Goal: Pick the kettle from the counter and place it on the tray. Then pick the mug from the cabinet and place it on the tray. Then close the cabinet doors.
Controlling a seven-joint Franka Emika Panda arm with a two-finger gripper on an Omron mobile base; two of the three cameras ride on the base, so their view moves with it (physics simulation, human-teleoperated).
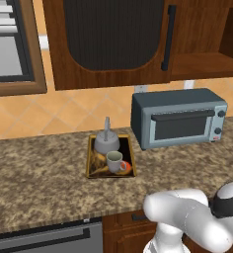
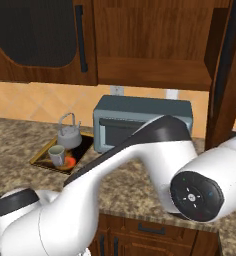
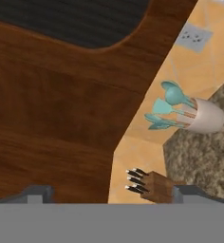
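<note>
sitting on the tray (image 1: 91, 167), the kettle (image 1: 106, 143) takes the far end and the mug (image 1: 114, 161) stands just in front of it, with its handle turned toward the toaster oven (image 1: 177, 117). the tray lies flat on the granite surface (image 1: 34, 173), just beside the left end of the oven. above it, the left cabinet door (image 1: 108, 39) shows its ribbed panel and black bar handle (image 1: 168, 37); beside that door the cabinet (image 1: 207, 34) shows its wooden shelf (image 1: 205, 64) bare. in the right base view another door (image 2: 225, 75) stands edge-on at the right, swung out from the cabinet. the hand view rolls sideways and faces the wood of a door (image 3: 61, 109) up close; the end effector (image 3: 109, 193) has its two fingertips (image 3: 37, 193) spread wide apart with nothing between them. past the door edge a knife block (image 3: 154, 186) and a pale holder of teal utensils (image 3: 194, 115) sit on the granite by the tiled wall.
</note>
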